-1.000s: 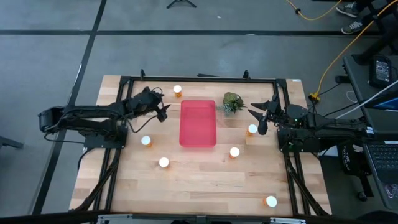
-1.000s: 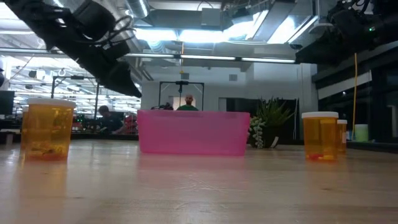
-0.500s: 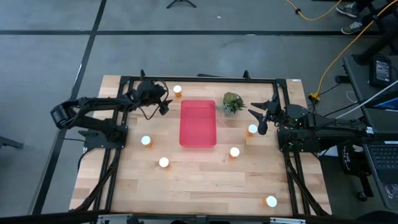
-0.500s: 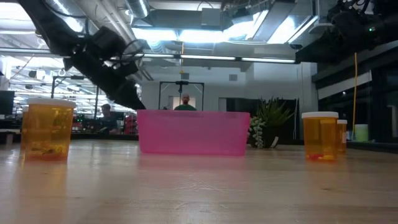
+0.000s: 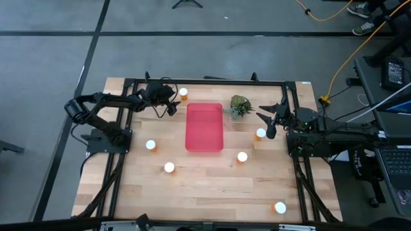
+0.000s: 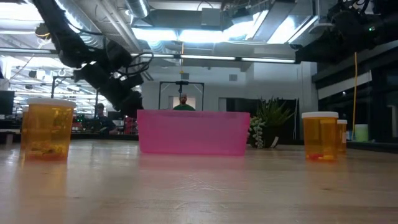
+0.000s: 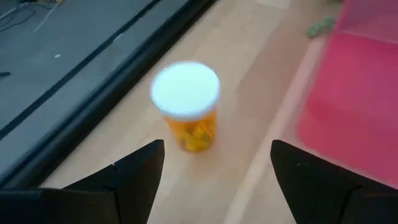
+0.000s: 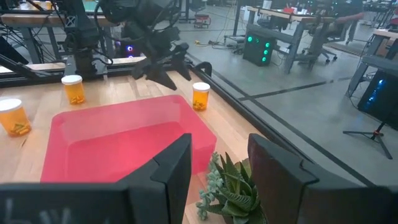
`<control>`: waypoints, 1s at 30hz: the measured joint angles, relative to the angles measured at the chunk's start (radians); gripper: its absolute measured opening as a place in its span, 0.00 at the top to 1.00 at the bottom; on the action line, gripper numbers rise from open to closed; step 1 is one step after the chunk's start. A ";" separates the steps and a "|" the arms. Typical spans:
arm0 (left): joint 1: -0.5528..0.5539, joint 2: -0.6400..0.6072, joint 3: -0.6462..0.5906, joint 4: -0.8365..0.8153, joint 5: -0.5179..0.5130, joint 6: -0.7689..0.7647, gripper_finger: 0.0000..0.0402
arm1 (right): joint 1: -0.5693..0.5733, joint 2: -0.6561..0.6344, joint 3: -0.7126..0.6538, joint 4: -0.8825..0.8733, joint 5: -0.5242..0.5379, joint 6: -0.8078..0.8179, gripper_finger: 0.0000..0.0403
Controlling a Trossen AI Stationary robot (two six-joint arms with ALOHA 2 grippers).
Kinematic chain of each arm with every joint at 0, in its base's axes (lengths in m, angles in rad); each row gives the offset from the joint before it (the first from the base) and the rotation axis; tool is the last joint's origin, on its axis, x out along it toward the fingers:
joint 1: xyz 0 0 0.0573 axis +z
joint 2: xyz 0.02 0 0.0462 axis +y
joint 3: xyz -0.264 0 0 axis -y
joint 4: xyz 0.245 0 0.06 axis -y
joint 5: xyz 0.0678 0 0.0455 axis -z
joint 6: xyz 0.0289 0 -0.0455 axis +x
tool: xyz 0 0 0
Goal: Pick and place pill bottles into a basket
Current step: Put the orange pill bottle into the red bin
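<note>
Several orange pill bottles with white caps stand upright on the wooden table. One stands near the far edge (image 5: 183,94), just left of the red-pink basket (image 5: 204,127). My left gripper (image 5: 170,106) is open, close to this bottle on its near-left side. In the left wrist view the bottle (image 7: 186,106) stands ahead of the gripper (image 7: 214,180), between the lines of the two fingers and untouched. My right gripper (image 5: 270,122) is open and empty, right of the basket, beside another bottle (image 5: 260,133).
Other bottles stand left of the basket (image 5: 151,145), near-left (image 5: 169,167), near-right (image 5: 242,156) and at the near right corner (image 5: 279,207). A small green plant (image 5: 239,106) stands between the basket's far right corner and my right gripper. A black frame (image 5: 205,81) runs along the far edge.
My left gripper has moved toward the table's far edge and down, closing in on the far bottle beside the basket. Bottles, basket and right arm have kept still.
</note>
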 joint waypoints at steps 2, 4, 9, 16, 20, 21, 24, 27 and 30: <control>0.000 0.037 0.030 -0.011 -0.006 0.014 0.27 | 0.000 0.000 0.000 0.000 0.000 -0.002 0.60; 0.000 0.075 0.066 -0.015 -0.003 0.019 0.27 | 0.000 0.000 0.000 0.000 0.000 -0.003 0.60; 0.013 0.156 0.123 -0.019 -0.053 0.022 0.27 | 0.000 0.000 0.000 0.000 0.000 -0.001 0.60; 0.037 0.188 0.129 -0.017 -0.015 0.014 0.27 | 0.000 0.000 0.000 -0.017 0.000 0.004 0.60; 0.039 0.187 0.133 -0.004 0.027 0.014 0.27 | 0.000 0.000 0.000 -0.029 -0.001 0.005 0.60; 0.038 0.187 0.136 -0.002 0.028 0.017 0.27 | 0.000 0.000 0.000 -0.030 -0.001 0.005 0.60; 0.039 0.187 0.145 -0.004 0.041 0.021 0.27 | 0.000 0.000 0.000 -0.030 -0.001 0.005 0.60; 0.039 0.187 0.156 -0.003 0.065 0.031 0.27 | 0.000 0.000 0.000 -0.030 -0.001 0.005 0.60; 0.039 0.187 0.161 -0.004 0.061 0.047 0.27 | 0.000 0.000 0.000 -0.031 -0.001 0.005 0.60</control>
